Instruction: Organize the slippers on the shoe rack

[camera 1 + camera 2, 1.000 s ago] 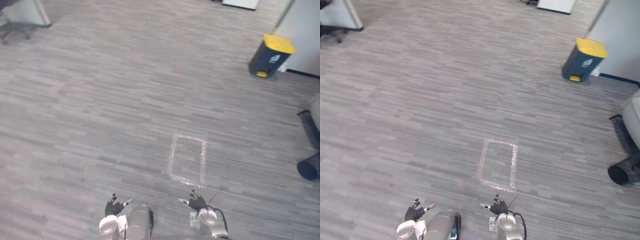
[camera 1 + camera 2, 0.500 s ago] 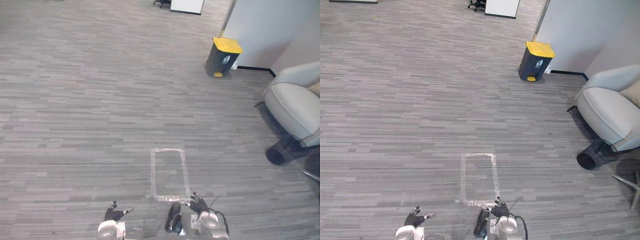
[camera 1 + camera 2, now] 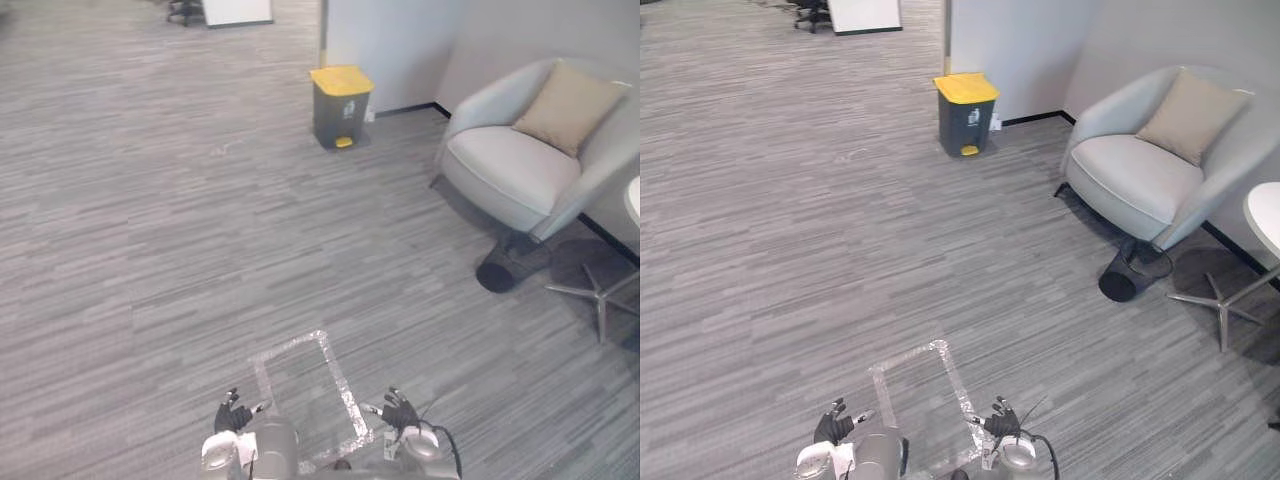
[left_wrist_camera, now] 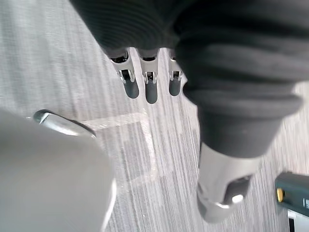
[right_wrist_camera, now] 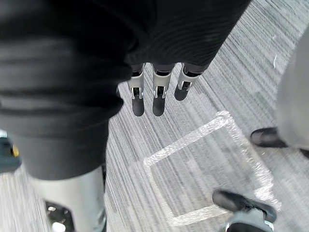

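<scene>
2 hands hang low at the near edge of the head views, the left hand (image 3: 232,417) and the right hand (image 3: 398,410) well apart, each over grey striped carpet (image 3: 150,250). In the left wrist view the left hand's fingers (image 4: 150,89) run straight and side by side, with small gaps between them and the thumb (image 4: 222,193) set off on its own; nothing lies in the palm. In the right wrist view the right hand's fingers (image 5: 158,96) are likewise straight and relaxed, loose and empty, closed round nothing.

Between the 2 hands and just ahead of them, a taped rectangle (image 3: 343,387) of pale, shiny strips is stuck to the carpet, turned at a slant. Its outline also shows past the fingertips of each hand in the wrist views (image 5: 193,137), with bare carpet inside it.

Farther off, a dark bin (image 3: 340,105) with a yellow lid stands against the foot of a pale wall (image 3: 390,40). To the robot's right of the bin sits a light grey armchair (image 3: 520,165) with 1 tan cushion (image 3: 568,105) leaning on its back. A black wire basket (image 3: 500,272) lies on its side on the carpet just in front of the armchair, near a metal table base (image 3: 590,295) with spread legs. The curved rim of a white table (image 3: 632,200) cuts in at the right edge. At the far end an office chair (image 3: 185,10) stands beside a white board (image 3: 235,10).
</scene>
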Controlling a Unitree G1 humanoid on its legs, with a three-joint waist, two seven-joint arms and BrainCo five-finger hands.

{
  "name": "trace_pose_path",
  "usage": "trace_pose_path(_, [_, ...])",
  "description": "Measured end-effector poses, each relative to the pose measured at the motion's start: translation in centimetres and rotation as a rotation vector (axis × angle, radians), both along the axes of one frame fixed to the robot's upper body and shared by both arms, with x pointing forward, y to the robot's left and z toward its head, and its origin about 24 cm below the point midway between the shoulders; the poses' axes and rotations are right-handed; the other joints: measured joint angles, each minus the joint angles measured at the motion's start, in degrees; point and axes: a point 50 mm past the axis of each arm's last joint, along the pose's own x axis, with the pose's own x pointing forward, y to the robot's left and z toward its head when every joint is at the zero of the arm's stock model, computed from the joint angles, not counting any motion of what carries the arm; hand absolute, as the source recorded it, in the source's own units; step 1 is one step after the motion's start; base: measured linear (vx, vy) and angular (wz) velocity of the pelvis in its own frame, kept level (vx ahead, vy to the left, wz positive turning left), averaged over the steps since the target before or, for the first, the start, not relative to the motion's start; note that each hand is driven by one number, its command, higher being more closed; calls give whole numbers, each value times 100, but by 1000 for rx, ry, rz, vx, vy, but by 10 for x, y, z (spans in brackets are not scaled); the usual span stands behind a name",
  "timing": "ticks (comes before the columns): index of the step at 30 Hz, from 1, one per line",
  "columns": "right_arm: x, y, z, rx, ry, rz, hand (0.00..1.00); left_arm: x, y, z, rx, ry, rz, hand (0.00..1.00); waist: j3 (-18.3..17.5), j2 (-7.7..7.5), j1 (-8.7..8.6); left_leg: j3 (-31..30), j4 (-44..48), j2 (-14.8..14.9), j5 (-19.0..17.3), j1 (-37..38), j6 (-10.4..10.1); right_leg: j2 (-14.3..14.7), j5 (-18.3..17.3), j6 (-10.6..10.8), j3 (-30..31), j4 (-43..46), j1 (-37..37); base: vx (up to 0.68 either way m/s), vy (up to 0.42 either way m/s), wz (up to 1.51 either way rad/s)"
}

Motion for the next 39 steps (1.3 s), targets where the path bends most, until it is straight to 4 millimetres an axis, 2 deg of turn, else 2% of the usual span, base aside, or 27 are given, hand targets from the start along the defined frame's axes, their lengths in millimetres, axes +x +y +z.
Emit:
trace_pose_path(1, [-2,-1,-1,0,5,-4,0,-1,2,0,5,4,3,0,-78,-127,7,240,85,-56,-138,57,66,-154,-145,106,-9,232,-74,257,256,-83])
trace_pose_path(4, [-8,-1,-3,1,17,-6,0,-2,4,-2,7,16,-1,0,-100,-164,-6,735,201,-29,-509,324,290,-299,-252,226,-133,1210,-431,189,232,-92])
trace_pose_path(6, [-8,-2,-1,1,3,-13,0,-3,6,-2,12,27,-2,0,-71,-174,-3,1046,192,18,-708,649,393,-500,-72,468,-582,2570,-1026,134,161,-71])
trace_pose_path(8, [-9,-4,-1,1,0,-20,0,-5,9,-4,24,49,-13,0,-76,-209,-101,1168,160,58,-879,1025,457,-804,-184,420,-1238,3237,-1259,198,77,-32])
trace_pose_path(10, [-10,-7,-2,-6,7,-19,0,-6,10,-4,27,51,-11,0,-65,-266,-85,1279,-72,146,-927,1362,463,-928,-396,329,-1706,2985,-1307,221,1,-20])
trace_pose_path(12, [-12,-7,-3,-6,20,-18,0,-4,9,-4,25,52,-14,0,-71,-256,-89,1372,-359,258,-907,1616,358,-917,-367,318,-2012,2279,-1387,228,-43,-27])
trace_pose_path(13, [-11,-6,-4,-7,25,-15,0,-8,10,-6,28,67,-20,0,-85,-283,-94,1457,-529,283,-919,1718,261,-889,-87,301,-2100,1370,-1435,332,-81,-32])
trace_pose_path(14, [-11,-8,-5,-11,30,-17,0,-8,11,-7,29,76,-28,0,-117,-336,-100,1443,-590,247,-1005,1805,125,-837,640,-20,-2129,791,-1366,407,-99,-28])
trace_pose_path(16, [-14,-17,-7,-23,50,-55,0,-11,3,-11,9,105,-53,0,-250,-122,-129,1266,-712,411,-989,1890,109,-591,606,-86,-2175,525,-1269,391,-108,-18])
trace_pose_path(17, [-14,-20,-8,-28,52,-65,0,-11,-1,-11,-5,106,-55,0,-277,-70,-136,1227,-642,458,-985,1869,102,-524,580,-117,-2184,453,-1237,469,-129,-16])
trace_pose_path(18, [-13,-23,-7,-30,47,-80,0,-9,-4,-11,-14,99,-57,0,-234,7,-146,1109,-165,520,-970,1704,75,-420,536,-144,-2188,344,-1107,317,-82,-9])
trace_pose_path(19, [-13,-24,-7,-32,47,-81,0,-9,-4,-11,-15,97,-57,0,-228,26,-153,1049,145,543,-955,1591,58,-371,524,-149,-2181,288,-1037,323,-84,-11])
trace_pose_path(20, [-14,-26,-7,-40,49,-81,0,-5,-3,-9,-19,79,-36,0,-201,77,-170,909,1627,612,-569,1012,6,-259,483,-185,-2119,47,-718,243,-47,-16])
trace_pose_path(22, [-15,-26,-7,-43,52,-86,0,-4,-2,-7,-17,66,-24,0,-146,32,-88,889,2563,680,-690,590,66,-240,429,-243,-1965,-52,-426,313,16,-44])
trace_pose_path(23, [-16,-26,-8,-44,57,-90,0,-2,-1,-6,-14,54,-25,0,-127,-11,-72,920,2578,694,-837,420,37,-241,423,-243,-1823,-133,-249,271,104,-77])
trace_pose_path(25, [-15,-26,-8,-45,56,-90,0,-3,-1,-5,-12,48,-21,0,-143,2,-60,869,1980,735,-944,246,12,-256,417,-221,-1563,-184,-163,175,140,-81])
trace_pose_path(26, [-14,-25,-7,-43,52,-92,0,-3,-1,-5,-12,48,-22,0,-154,18,-58,662,1221,727,-916,197,11,-272,418,-137,-1355,-179,-169,219,267,-90])
trace_pose_path(27, [-14,-26,-7,-44,55,-98,0,-4,-2,-6,-14,55,-22,0,-191,94,-55,330,317,711,-646,261,25,-265,405,-26,-1182,-150,-199,186,233,-81])
trace_pose_path(28, [-15,-27,-7,-45,56,-98,0,-5,-3,-7,-19,58,-22,0,-205,170,-56,185,37,689,-411,295,-113,-239,394,46,-1117,-142,-202,157,245,-68])
trace_pose_path(29, [-14,-26,-8,-43,60,-99,0,-5,1,-7,-8,64,-21,0,-172,26,-52,129,-126,477,-291,494,-341,-354,425,190,-910,-202,-217,91,228,-47])
trace_pose_path(30, [-16,-23,-8,-34,67,-99,0,-5,3,-7,0,69,-24,0,-199,-69,-53,213,-133,340,-313,534,-299,-481,413,264,-816,-300,-176,91,228,-46])
trace_pose_path(33, [-21,-22,-11,-26,86,-103,0,-5,5,-7,3,69,-20,0,-228,-107,-29,536,-45,246,-345,604,-245,-646,552,476,-452,-461,-150,66,242,-51])
trace_pose_path(35, [-17,-23,-10,-41,77,-77,0,-7,4,-8,-2,78,-21,0,-271,-102,-22,811,-52,221,-428,626,-100,-679,690,554,-166,-577,-223,-6,192,-69])
trace_pose_path(39, [-20,-27,-10,-51,77,-74,0,-5,2,-9,-10,80,-29,0,-217,-96,-27,1145,-95,171,-475,646,40,-737,870,671,169,-328,-630,-87,173,-77])
